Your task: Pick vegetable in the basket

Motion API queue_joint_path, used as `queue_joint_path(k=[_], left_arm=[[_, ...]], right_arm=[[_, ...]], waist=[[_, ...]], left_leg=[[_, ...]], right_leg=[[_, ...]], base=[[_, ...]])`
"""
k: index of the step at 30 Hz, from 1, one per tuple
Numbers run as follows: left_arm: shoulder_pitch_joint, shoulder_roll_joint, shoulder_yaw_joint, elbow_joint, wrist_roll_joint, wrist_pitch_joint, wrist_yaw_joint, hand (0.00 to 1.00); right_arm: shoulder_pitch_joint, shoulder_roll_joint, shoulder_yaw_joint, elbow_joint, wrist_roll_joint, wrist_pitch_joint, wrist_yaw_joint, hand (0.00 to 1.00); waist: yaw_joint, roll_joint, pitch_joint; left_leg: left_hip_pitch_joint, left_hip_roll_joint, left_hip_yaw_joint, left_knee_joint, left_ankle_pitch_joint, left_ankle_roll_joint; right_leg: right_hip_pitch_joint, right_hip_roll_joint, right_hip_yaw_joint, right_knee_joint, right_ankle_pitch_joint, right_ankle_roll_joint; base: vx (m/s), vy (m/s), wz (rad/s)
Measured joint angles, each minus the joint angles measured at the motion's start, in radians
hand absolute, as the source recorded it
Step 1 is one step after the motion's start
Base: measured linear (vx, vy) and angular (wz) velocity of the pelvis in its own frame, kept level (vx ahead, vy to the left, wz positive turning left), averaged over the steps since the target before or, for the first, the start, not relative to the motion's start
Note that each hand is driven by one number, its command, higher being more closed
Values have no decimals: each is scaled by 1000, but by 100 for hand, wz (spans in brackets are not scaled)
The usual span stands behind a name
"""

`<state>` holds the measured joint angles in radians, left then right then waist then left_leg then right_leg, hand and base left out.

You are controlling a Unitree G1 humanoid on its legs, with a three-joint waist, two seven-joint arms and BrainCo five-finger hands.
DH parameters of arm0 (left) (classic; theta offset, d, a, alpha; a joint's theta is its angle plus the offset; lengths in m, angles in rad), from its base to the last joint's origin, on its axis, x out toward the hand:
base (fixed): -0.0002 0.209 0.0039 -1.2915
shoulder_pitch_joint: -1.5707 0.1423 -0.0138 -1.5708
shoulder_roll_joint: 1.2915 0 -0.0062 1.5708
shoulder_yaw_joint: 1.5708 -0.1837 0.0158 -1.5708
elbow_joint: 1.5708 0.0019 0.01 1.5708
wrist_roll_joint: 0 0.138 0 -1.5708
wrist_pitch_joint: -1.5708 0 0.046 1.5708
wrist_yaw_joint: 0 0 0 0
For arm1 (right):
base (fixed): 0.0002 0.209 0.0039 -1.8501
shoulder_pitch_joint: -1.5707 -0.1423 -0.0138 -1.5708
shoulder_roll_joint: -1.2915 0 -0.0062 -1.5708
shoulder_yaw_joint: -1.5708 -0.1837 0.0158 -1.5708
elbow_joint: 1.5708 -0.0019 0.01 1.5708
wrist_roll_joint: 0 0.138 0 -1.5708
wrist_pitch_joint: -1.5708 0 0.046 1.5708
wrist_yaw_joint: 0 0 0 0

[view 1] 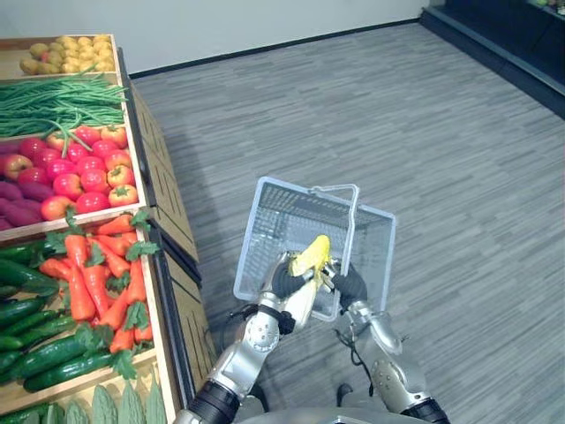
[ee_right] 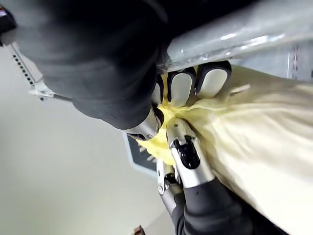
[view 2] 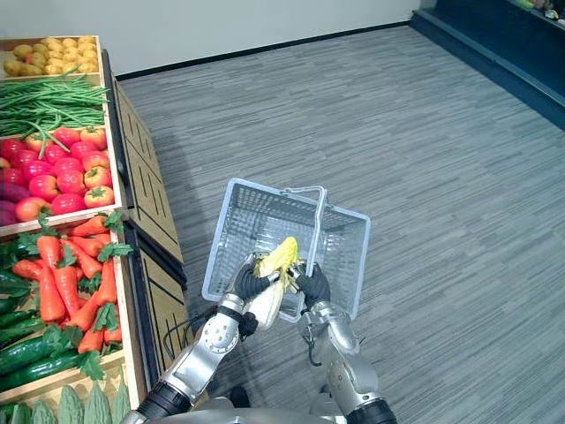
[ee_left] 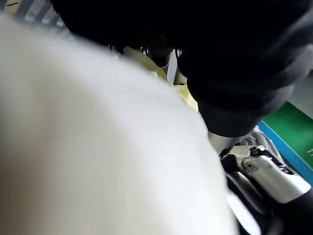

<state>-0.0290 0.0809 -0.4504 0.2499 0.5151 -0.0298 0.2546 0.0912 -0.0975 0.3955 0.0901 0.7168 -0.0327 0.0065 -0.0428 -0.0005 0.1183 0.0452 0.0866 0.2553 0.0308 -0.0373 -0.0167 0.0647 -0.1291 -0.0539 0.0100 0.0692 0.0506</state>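
Note:
A napa cabbage with yellow leaves and a pale stalk [ee_right: 274,147] is held just above the near rim of a grey plastic basket [view 1: 282,216]. My left hand [view 1: 290,281] is opening round the cabbage from the left side, and its fingers [ee_right: 185,155] touch the leaves. My right hand [view 1: 350,284] sits right beside it, its fingers [ee_right: 182,87] curled round the basket's plastic handle [view 1: 353,212], so the basket hangs over the floor. The stalk [ee_left: 73,147] is very close in the left wrist view.
A wooden produce stand [view 1: 168,203] runs along the left with carrots [view 1: 97,265], cucumbers [view 1: 35,353], tomatoes [view 1: 84,168], green beans [view 1: 62,102] and potatoes [view 1: 71,53]. Grey plank floor [view 1: 424,124] spreads to the right. A dark shelf base [view 1: 503,44] stands far right.

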Motion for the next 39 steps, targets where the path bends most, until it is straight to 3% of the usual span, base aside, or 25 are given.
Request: queue_joint_path(k=[4, 6, 7, 15, 20, 25, 32, 39], left_arm=[[-4, 8, 1, 35, 10, 18, 9, 0], [-4, 13, 5, 35, 10, 22, 9, 0], [-3, 14, 11, 35, 9, 22, 8, 0], [10, -10, 20, 31, 4, 22, 6, 0], [10, -10, 20, 30, -17, 22, -16, 0], [4, -14, 38, -42, -62, 18, -14, 0], [-10, -21, 217, -195, -115, -5, 53, 0], [168, -57, 423, -392, -247, -45, 98, 0]], right_arm=[[36, -1, 26, -34, 38, 8, 20, 100], [49, -1, 34, -48, 51, 9, 23, 100], [61, -1, 34, -53, 71, 9, 33, 100], [112, -37, 54, -64, 139, 31, 94, 100], [126, -38, 81, -62, 137, 62, 110, 100], [167, -35, 64, 5, 92, 64, 132, 100], [243, -17, -17, 46, 30, 65, 129, 100], [267, 51, -304, 44, -85, 55, 90, 100]], waist=[[0, -2, -1], [0, -13, -7], [-2, -30, -18], [-30, -12, -35], [-28, -23, -43], [-29, -32, -48], [-33, -30, -51], [-31, -17, -70]], left_leg=[[-1, -5, -3, -43, 33, -3], [4, -15, -3, -85, 61, -7], [20, -34, -5, -129, 87, -7], [27, -9, -33, -134, 102, -27], [17, -9, -38, -134, 109, -28], [11, -9, -50, -129, 113, -31], [8, -8, -59, -134, 117, -33], [12, -10, -57, -134, 117, -33]], right_leg=[[-10, 2, -2, -19, -3, 1], [-21, -4, -5, -20, -25, 16], [-21, -20, -14, -24, -70, 43], [-18, -5, -51, 4, -96, 37], [-16, -5, -56, 3, -93, 39], [-14, -2, -65, 5, -92, 39], [-20, 10, -80, 7, -91, 36], [-19, 10, -78, 6, -89, 34]], base=[[-133, -53, -4], [-105, -58, -2], [-104, -75, 5], [-55, -43, 9], [41, 3, 7], [22, 1, 7], [-47, -7, 2], [-6, 1, 0]])
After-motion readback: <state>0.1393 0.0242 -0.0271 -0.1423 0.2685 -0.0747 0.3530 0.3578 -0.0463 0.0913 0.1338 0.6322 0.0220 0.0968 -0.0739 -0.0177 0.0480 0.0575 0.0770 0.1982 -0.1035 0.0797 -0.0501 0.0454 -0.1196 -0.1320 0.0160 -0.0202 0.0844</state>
